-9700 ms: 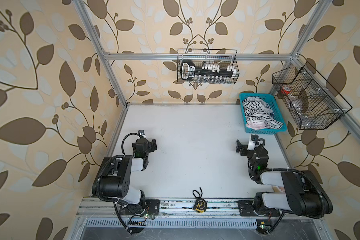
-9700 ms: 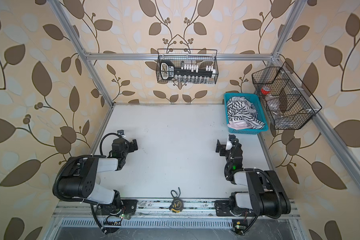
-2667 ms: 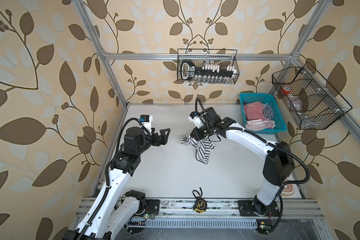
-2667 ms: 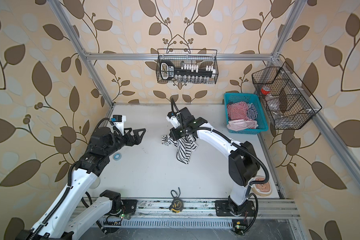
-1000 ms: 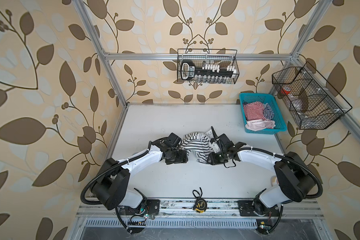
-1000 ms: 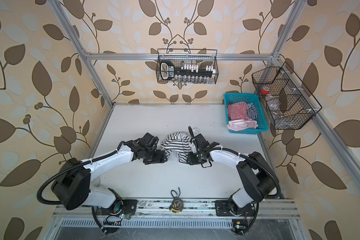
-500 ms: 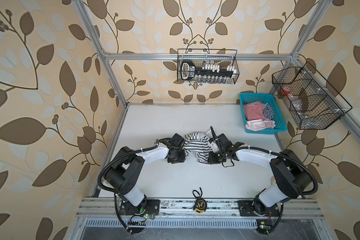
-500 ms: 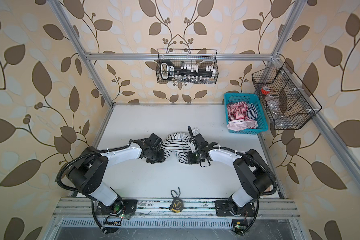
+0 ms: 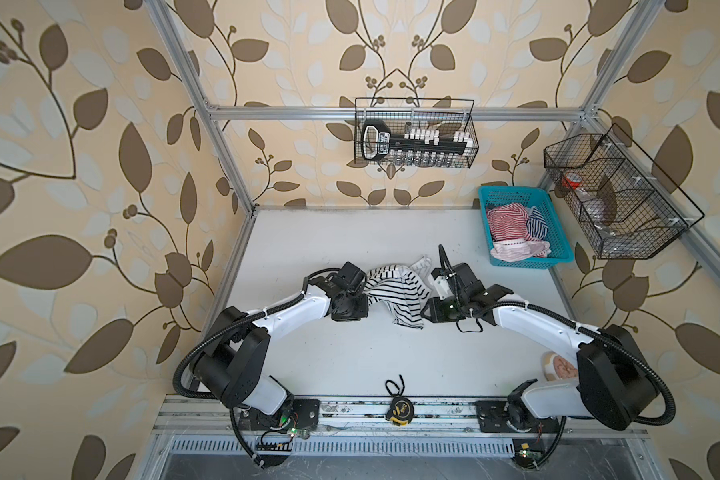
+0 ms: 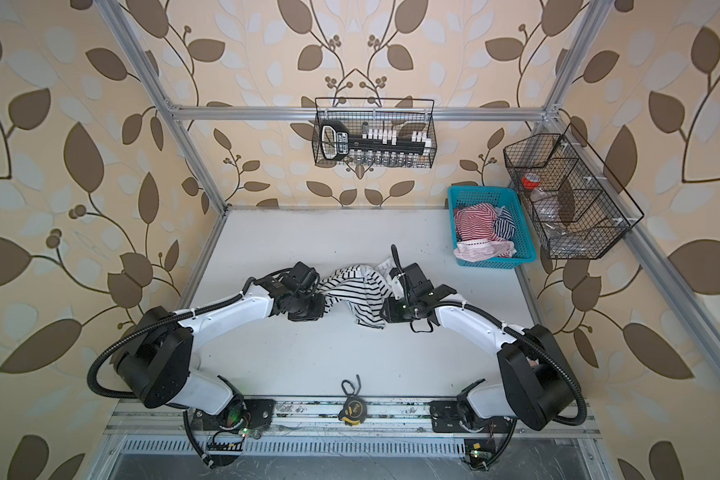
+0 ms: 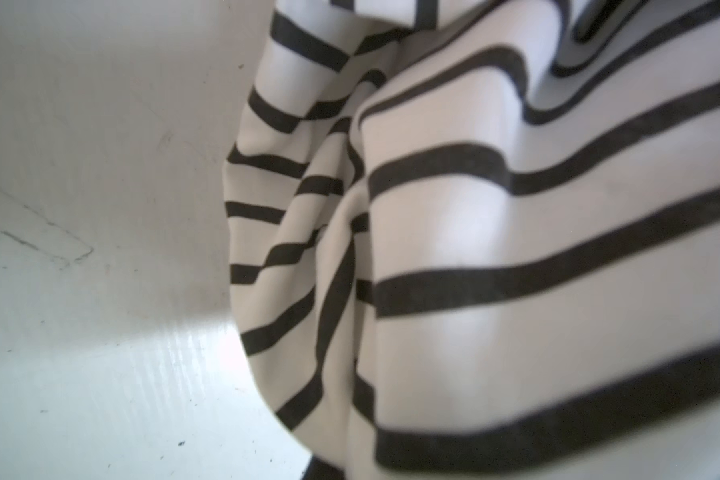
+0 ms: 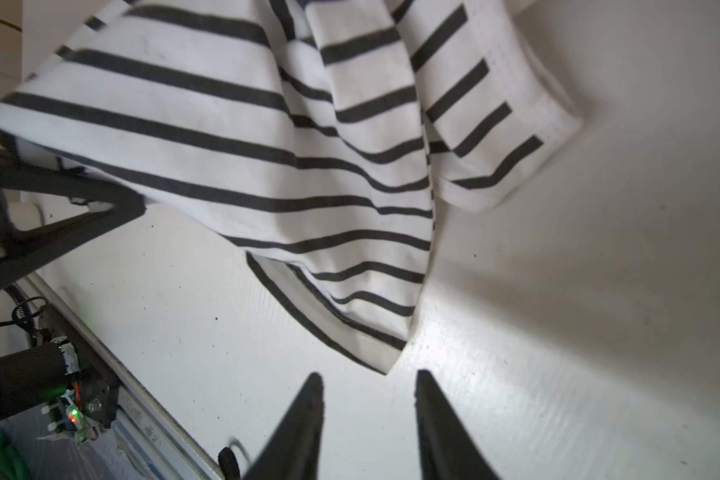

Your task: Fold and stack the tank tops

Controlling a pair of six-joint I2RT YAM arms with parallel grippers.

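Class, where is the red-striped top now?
In both top views, the red-striped top lies in the turquoise basket, far right on the table, beside the navy top.

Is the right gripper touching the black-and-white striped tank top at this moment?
Apart. The right wrist view shows bare table between each fingertip of the open right gripper and the hanging tank top.

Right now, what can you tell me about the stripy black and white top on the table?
The black-and-white tank top looks like soft knit cloth, white with thin black stripes and a plain white band along one edge. It is crumpled, not folded, and lies bunched on the white table between the two arms. The left gripper is shut on its left edge. One hemmed corner points toward the open right gripper, right at the gap between its parted jaws, but nothing is gripped there.
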